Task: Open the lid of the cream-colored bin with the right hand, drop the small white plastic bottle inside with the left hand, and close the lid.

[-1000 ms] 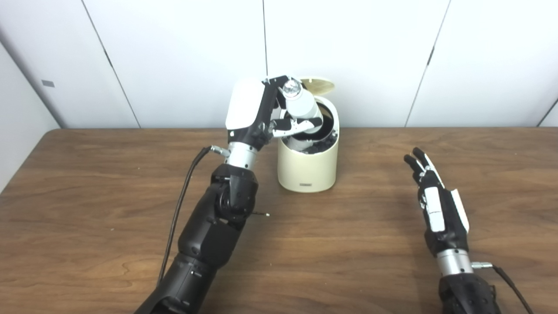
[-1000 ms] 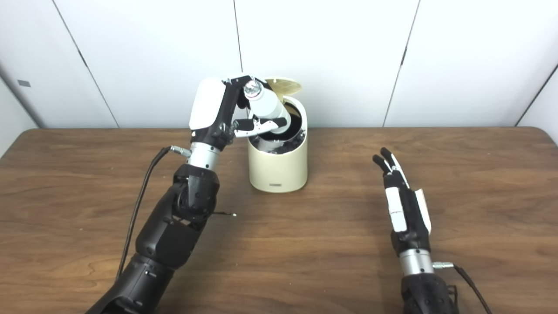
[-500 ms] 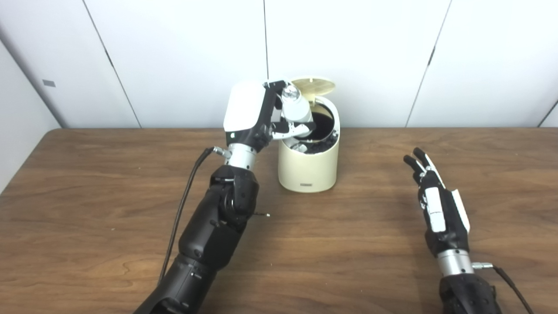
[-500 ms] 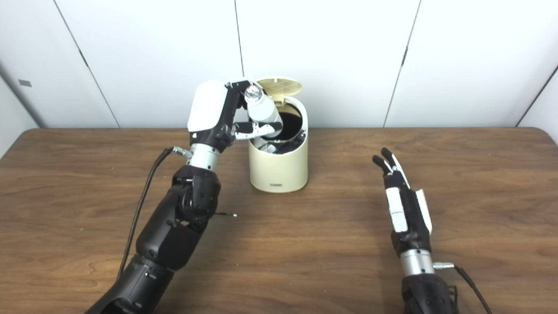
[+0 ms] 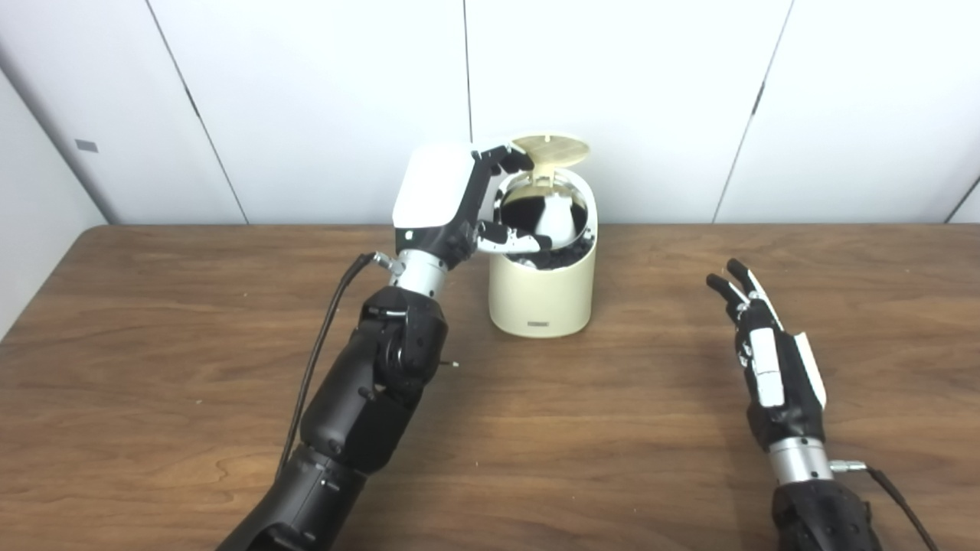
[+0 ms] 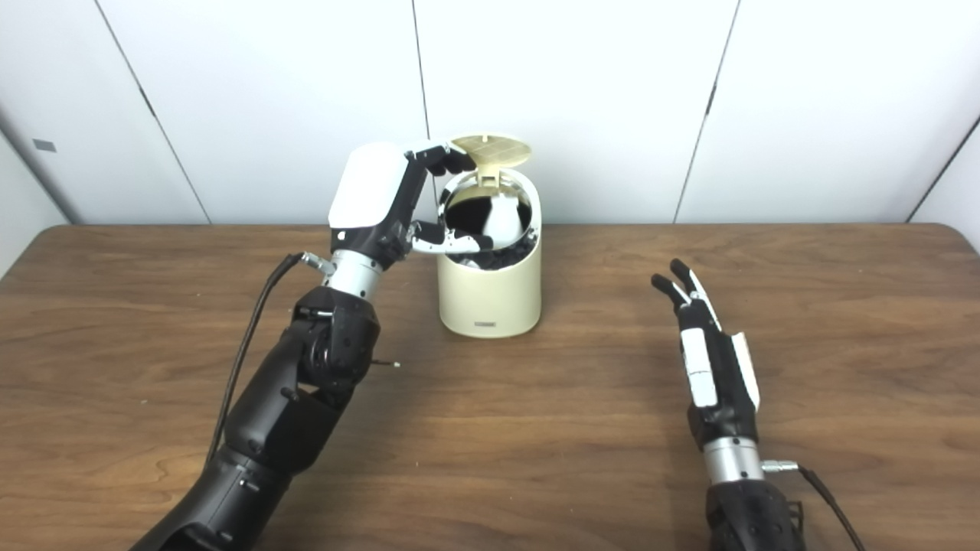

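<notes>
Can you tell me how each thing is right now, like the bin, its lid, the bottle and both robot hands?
Bin: upright on the table, open.
Lid: flipped up at the back.
Bottle: inside the bin, free of any hand.
Left hand: open at the bin's rim, holding nothing.
Right hand: open, away from the bin.

Bin (image 5: 542, 295) at table (image 5: 153, 306) rear centre, bottle (image 5: 553, 220) inside it, lid (image 5: 550, 148) raised behind.
</notes>
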Controlling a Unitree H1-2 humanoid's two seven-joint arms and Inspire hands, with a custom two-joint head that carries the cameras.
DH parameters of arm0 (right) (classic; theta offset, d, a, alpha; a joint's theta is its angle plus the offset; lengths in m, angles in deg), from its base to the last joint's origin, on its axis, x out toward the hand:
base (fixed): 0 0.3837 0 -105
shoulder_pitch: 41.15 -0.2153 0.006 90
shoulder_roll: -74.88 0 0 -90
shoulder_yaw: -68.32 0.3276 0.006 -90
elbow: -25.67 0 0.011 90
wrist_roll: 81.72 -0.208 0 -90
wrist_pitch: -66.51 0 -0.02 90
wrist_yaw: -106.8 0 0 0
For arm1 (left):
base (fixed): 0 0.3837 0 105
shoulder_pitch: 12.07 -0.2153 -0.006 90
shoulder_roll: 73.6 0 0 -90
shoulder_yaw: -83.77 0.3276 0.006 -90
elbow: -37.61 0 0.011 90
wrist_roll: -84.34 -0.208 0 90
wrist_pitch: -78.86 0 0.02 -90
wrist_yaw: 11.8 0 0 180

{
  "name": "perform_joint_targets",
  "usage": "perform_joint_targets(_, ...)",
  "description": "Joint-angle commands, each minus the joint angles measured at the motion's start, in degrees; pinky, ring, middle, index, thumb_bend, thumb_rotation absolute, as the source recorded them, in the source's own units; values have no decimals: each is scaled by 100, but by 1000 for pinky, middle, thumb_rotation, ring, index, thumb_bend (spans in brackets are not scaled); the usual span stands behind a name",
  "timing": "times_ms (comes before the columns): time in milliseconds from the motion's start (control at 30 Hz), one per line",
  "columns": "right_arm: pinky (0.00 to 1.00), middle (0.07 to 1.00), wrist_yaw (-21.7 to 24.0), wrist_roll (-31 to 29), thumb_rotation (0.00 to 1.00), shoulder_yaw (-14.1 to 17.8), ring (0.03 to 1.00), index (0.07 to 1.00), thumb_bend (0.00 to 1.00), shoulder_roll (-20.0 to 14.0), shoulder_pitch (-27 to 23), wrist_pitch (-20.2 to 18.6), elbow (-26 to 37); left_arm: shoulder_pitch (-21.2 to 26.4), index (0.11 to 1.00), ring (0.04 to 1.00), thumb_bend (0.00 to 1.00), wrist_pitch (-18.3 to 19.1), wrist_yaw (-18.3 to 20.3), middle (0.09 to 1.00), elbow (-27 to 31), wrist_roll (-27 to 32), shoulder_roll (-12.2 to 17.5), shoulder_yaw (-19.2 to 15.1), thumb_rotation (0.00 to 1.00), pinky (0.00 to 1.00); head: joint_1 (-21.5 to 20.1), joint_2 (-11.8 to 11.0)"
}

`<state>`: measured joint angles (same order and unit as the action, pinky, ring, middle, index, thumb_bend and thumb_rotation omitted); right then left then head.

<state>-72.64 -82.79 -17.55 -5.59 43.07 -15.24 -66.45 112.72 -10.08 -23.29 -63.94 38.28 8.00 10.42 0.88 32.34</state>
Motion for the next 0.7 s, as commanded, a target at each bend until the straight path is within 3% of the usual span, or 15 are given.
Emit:
perform_joint_targets(0, 1000, 873, 1, -50, 978, 0, 959, 925, 671, 40, 140, 27, -163, 265, 643, 640, 1000, -138, 80, 652, 236, 75, 62, 14, 252, 583, 2, 5)
perform_joint_targets(133, 1000, 874, 6, -47, 990, 11, 958, 927, 651, 21, 132, 84, -227, 213, 611, 588, 1000, -258, 33, 610, 306, 238, 23, -34, 201, 528, 19, 1)
perform_joint_targets(200, 1000, 872, 13, -43, 989, 12, 954, 928, 656, 6, 130, 119, -263, 166, 574, 542, 954, -407, -61, 568, 311, 473, -38, -121, 107, 484, 20, -4)
perform_joint_targets(233, 1000, 872, 13, -39, 989, 14, 952, 931, 658, 0, 132, 112, -271, 133, 524, 518, 701, -481, -84, 546, 324, 640, -89, -190, 77, 461, 32, -5)
perform_joint_targets(333, 1000, 870, 26, -70, 984, 24, 954, 928, 660, -5, 128, 85, -294, 47, 496, 415, 527, -692, -197, 498, 397, 937, -200, -346, 8, 362, 42, -6)
perform_joint_targets(433, 1000, 869, 18, -42, 983, 21, 955, 924, 660, -24, 119, 115, -342, -8, 495, 374, 504, -836, -255, 487, 454, 1029, -243, -440, 0, 323, 50, -5)
perform_joint_targets(667, 1000, 871, 41, -64, 973, 12, 956, 928, 655, -32, 118, 157, -385, -156, 471, 413, 500, -1126, -498, 529, 602, 1094, -245, -656, 0, 376, 67, -15)
